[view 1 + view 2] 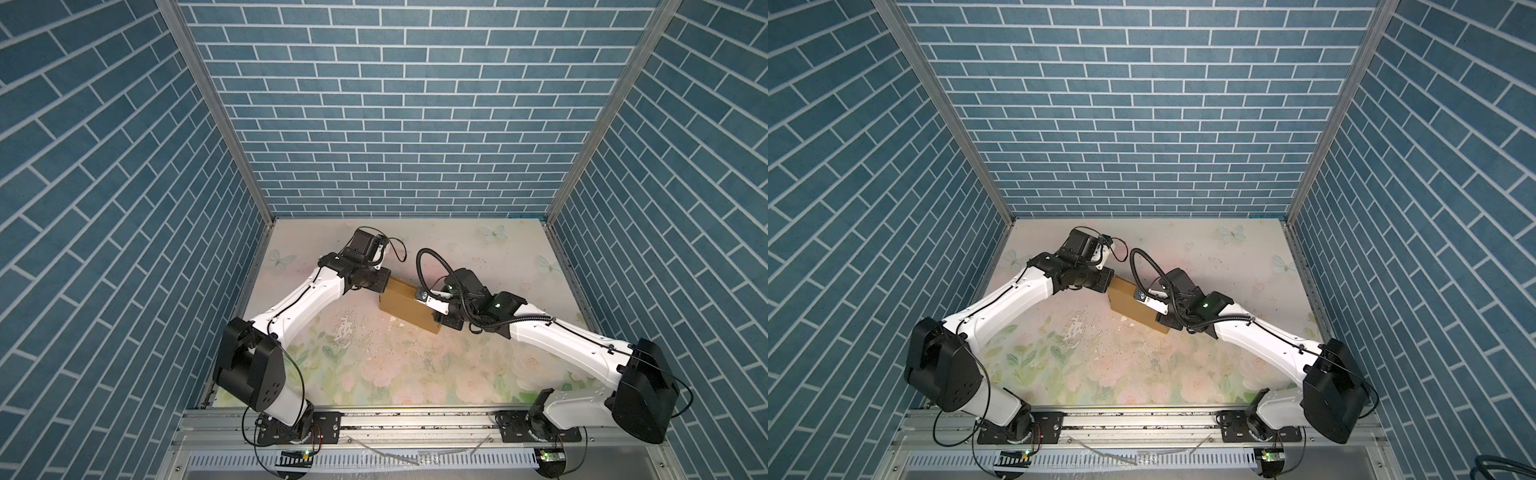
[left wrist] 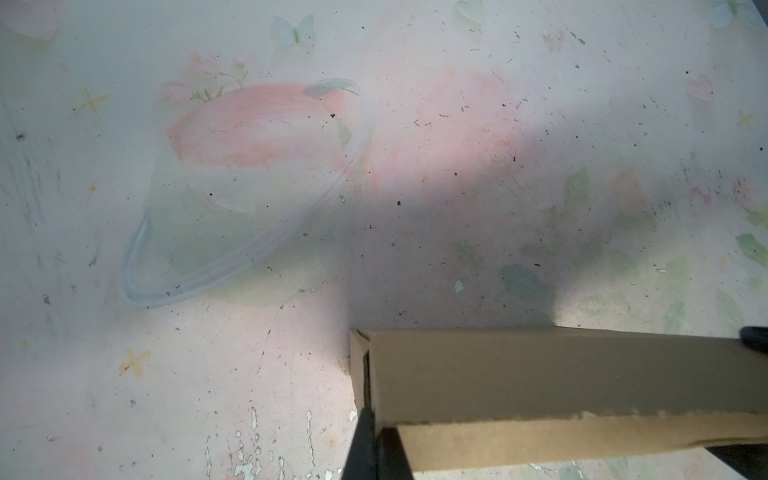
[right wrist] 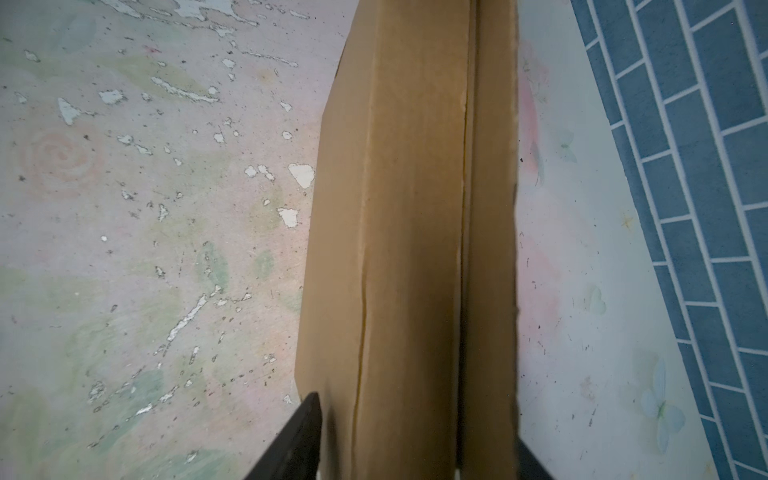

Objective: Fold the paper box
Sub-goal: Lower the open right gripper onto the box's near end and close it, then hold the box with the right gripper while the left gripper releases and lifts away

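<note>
The paper box (image 1: 405,305) (image 1: 1129,303) is plain brown cardboard, folded shut into a flat slab that stands on edge near the middle of the table. My left gripper (image 1: 384,290) (image 2: 376,440) is at its left end. The two dark fingers are shut together, their tips against the box's end corner (image 2: 365,374). My right gripper (image 1: 436,318) (image 3: 415,424) straddles the right end of the box (image 3: 407,208), with one finger (image 3: 307,419) pressed on each broad face. The seam between the lid and the body runs away from the fingers.
The floral table mat (image 1: 374,365) is worn, with white chipped patches in front of the box. Blue brick-pattern walls (image 1: 407,124) close in the back and both sides. An aluminium rail (image 1: 415,419) carrying both arm bases runs along the front edge.
</note>
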You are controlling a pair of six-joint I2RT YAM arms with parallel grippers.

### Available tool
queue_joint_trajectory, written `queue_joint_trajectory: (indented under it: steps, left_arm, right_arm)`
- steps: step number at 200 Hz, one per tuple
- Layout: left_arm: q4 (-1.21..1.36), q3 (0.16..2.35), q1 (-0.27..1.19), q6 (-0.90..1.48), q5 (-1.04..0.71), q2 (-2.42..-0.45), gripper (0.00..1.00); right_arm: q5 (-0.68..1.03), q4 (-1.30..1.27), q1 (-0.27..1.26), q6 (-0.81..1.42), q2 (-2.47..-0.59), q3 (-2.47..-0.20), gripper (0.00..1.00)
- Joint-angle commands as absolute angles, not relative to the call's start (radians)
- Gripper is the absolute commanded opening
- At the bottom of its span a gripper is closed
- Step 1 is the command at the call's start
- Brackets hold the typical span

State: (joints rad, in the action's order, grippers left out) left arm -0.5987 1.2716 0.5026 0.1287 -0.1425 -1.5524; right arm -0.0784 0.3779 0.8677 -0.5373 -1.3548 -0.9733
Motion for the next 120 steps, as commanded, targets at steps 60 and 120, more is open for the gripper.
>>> queue_joint_trajectory:
  steps: [60, 120]
  left_arm:
    - [-0.62, 1.249, 0.509, 0.141, -0.158, -1.572, 0.05]
    - [-0.613, 1.244, 0.509, 0.146, -0.16, -1.564, 0.1]
  right_arm:
    - [-0.167, 0.307, 0.911, -0.606, -1.378, -0.985, 0.48]
    - [-0.178, 0.3, 0.924, -0.589, -1.384, -0.974, 0.39]
